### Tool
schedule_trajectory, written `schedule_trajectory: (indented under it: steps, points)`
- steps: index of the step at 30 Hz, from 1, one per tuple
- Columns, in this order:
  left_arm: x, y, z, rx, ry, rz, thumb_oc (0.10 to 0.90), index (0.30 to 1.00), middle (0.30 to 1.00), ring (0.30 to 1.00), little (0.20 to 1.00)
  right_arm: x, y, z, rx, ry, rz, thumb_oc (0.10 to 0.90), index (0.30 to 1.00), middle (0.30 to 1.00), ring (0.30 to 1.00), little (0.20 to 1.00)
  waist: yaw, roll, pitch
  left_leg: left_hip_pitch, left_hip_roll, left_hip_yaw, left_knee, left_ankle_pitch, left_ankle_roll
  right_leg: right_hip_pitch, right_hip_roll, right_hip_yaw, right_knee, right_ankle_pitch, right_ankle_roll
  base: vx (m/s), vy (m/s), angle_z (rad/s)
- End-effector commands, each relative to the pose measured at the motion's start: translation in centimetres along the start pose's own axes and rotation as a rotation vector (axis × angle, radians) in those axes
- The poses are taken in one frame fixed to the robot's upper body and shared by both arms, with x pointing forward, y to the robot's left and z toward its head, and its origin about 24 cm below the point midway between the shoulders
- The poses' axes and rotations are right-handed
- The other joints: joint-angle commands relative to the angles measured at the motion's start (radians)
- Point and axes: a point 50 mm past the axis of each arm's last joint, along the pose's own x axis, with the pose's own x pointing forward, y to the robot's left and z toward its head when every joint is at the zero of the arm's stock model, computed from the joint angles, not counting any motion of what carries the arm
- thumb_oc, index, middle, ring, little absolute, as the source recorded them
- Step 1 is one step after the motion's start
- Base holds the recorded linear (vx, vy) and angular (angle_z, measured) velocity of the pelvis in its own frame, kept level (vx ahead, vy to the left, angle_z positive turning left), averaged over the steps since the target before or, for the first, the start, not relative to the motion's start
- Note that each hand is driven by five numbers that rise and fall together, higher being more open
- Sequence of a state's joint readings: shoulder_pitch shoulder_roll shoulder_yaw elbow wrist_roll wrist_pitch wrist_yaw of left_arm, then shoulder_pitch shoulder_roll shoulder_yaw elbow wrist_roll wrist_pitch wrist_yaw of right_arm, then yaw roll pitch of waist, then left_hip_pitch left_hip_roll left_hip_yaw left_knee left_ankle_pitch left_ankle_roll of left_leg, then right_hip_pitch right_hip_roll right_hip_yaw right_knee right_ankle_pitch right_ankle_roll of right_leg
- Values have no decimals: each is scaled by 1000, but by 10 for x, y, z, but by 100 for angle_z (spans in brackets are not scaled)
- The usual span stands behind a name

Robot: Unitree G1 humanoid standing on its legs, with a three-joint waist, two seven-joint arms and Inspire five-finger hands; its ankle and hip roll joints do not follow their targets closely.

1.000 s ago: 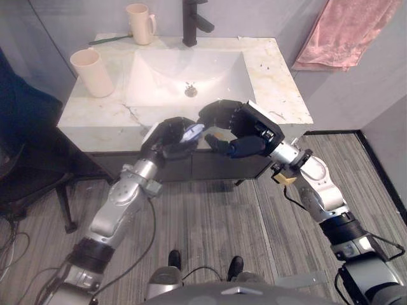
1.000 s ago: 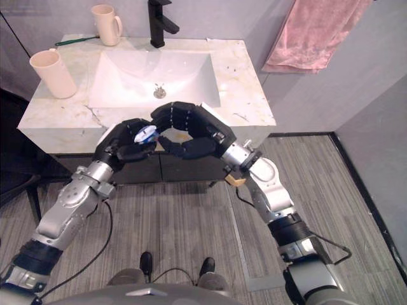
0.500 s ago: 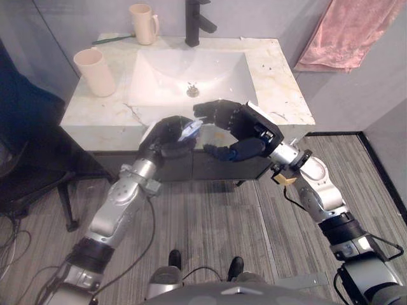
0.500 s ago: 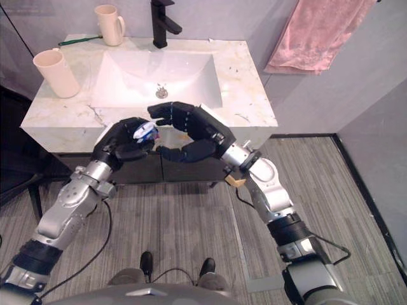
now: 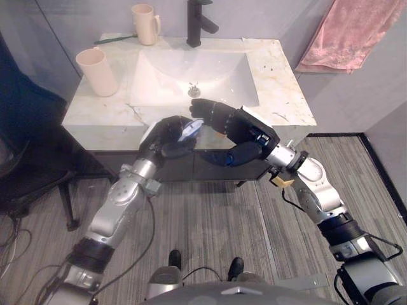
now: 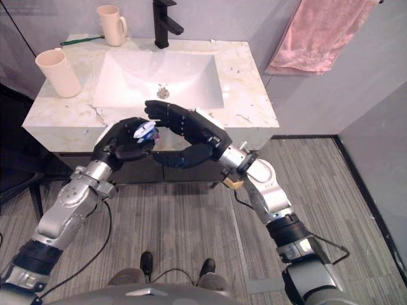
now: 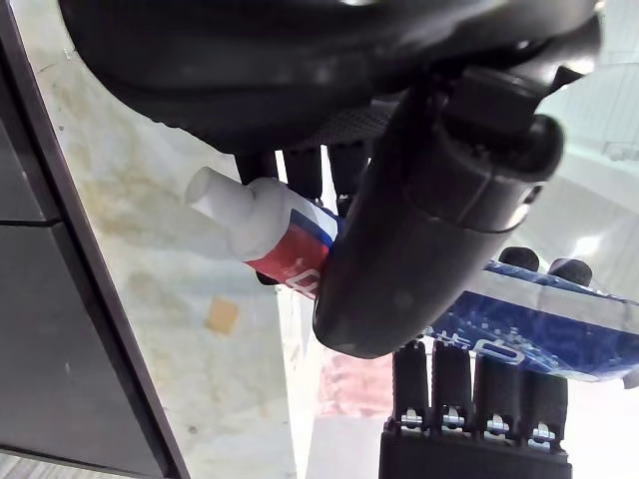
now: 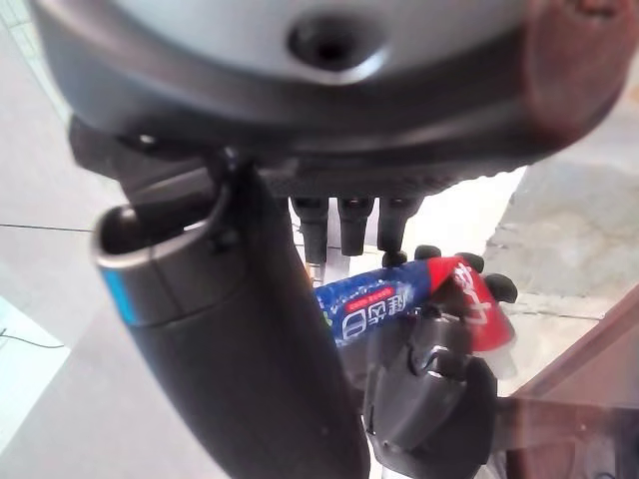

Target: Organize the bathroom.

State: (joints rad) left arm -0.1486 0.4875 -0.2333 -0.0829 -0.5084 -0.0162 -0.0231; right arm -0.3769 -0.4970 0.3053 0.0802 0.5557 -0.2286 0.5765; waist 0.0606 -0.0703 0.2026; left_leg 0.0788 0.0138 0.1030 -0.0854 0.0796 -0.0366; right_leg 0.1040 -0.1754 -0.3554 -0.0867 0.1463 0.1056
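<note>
A toothpaste tube (image 5: 191,129), blue and red with a white cap (image 7: 222,199), is held above the front edge of the marble counter (image 5: 284,95). My left hand (image 5: 166,137) is shut on it, thumb and fingers curled round the tube (image 8: 399,297). My right hand (image 5: 236,129) is open just to the right. Its straight fingers (image 6: 164,114) reach past the tube's far side, and its thumb (image 6: 181,157) stretches out below. In the left wrist view the tube's blue end (image 7: 539,324) lies across the right hand's fingers.
A white sink basin (image 5: 191,76) with a black faucet (image 5: 198,22) sits in the counter. A beige cup (image 5: 97,71) stands at the left, a beige mug (image 5: 145,14) and a green toothbrush (image 5: 114,39) at the back left. A pink towel (image 5: 351,32) hangs on the right wall.
My right hand's curled fingers have straightened and stretched leftward past the tube. The left hand keeps its hold in the same place.
</note>
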Motion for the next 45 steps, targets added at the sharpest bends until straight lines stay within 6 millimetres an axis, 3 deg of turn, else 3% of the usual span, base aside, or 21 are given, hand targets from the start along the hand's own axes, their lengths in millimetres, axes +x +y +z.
schedule_trajectory:
  steps: [1,2,6,7,10,11,13,17,18,19,20,21,32,45]
  points:
    - [33,-19,65,-32,-326,-105,400,300,300,300,300,24,-12,37,-79,-191,10,707,761,761,761,761,26,44,-94,54,-73,-26,45,-175,27,-25,38,-9,137,-215,97,0,0,0]
    - [33,-19,64,-32,-324,-104,400,300,300,300,300,24,-12,37,-80,-194,8,591,587,587,587,587,27,44,-93,54,-74,-26,46,-175,28,-25,38,-9,139,-216,97,0,0,0]
    - [33,-19,63,-33,-315,-102,400,300,300,300,300,24,-12,38,-79,-205,-5,456,385,385,385,385,28,44,-92,57,-74,-27,47,-178,30,-26,36,-10,144,-217,98,6,1,1]
    - [33,-18,63,-36,-312,-102,400,300,300,300,300,24,-12,38,-80,-208,-8,400,300,300,300,300,29,45,-92,57,-74,-27,48,-178,30,-25,36,-10,144,-218,98,23,8,4]
    - [32,-17,61,-37,-308,-104,400,300,300,300,300,23,-12,37,-74,-207,-17,409,314,314,314,314,30,45,-92,55,-74,-28,50,-177,30,-28,35,-9,148,-217,99,5,3,1]
    - [31,-17,61,-38,-307,-104,400,300,300,300,300,22,-13,37,-77,-202,-21,450,375,375,375,375,30,44,-91,56,-74,-28,50,-178,31,-28,34,-9,149,-217,99,0,0,0]
    - [31,-17,60,-40,-304,-100,400,300,300,300,300,20,-14,35,-78,-199,-27,400,300,300,300,300,30,45,-92,57,-74,-28,48,-178,31,-29,34,-9,148,-217,99,0,0,0]
    - [32,-17,60,-40,-298,-96,400,300,300,300,300,19,-15,33,-80,-195,-35,400,300,300,300,300,29,44,-91,56,-74,-28,50,-178,31,-29,33,-9,149,-216,99,0,0,0]
    - [32,-17,60,-39,-295,-93,400,300,300,300,300,18,-15,33,-78,-194,-36,406,309,309,309,309,29,44,-91,56,-74,-28,50,-179,32,-30,32,-8,150,-216,100,0,0,0]
    - [31,-17,59,-40,-293,-91,400,300,300,300,300,18,-15,32,-74,-191,-34,504,455,455,455,455,29,43,-90,56,-74,-28,51,-179,32,-31,31,-7,151,-216,101,0,0,0]
    - [32,-17,59,-39,-292,-91,400,300,300,300,300,18,-15,32,-74,-185,-34,744,815,815,815,815,28,43,-91,57,-74,-28,50,-179,32,-32,31,-7,152,-216,101,0,0,0]
    - [31,-16,58,-36,-290,-91,400,300,300,300,300,17,-16,31,-76,-178,-33,800,900,900,900,900,28,43,-90,59,-73,-28,49,-180,32,-31,30,-8,152,-216,102,0,0,0]
    - [30,-14,59,-28,-289,-86,400,300,300,300,300,16,-15,38,-103,-167,-14,800,900,900,900,900,22,42,-88,59,-72,-26,47,-178,32,-38,29,-3,161,-217,104,0,0,0]
    - [32,-20,56,-27,-277,-90,400,300,300,300,300,30,-12,49,-129,-216,-47,800,900,900,900,900,30,44,-87,59,-71,-28,52,-178,33,-33,30,-4,163,-220,100,0,0,0]
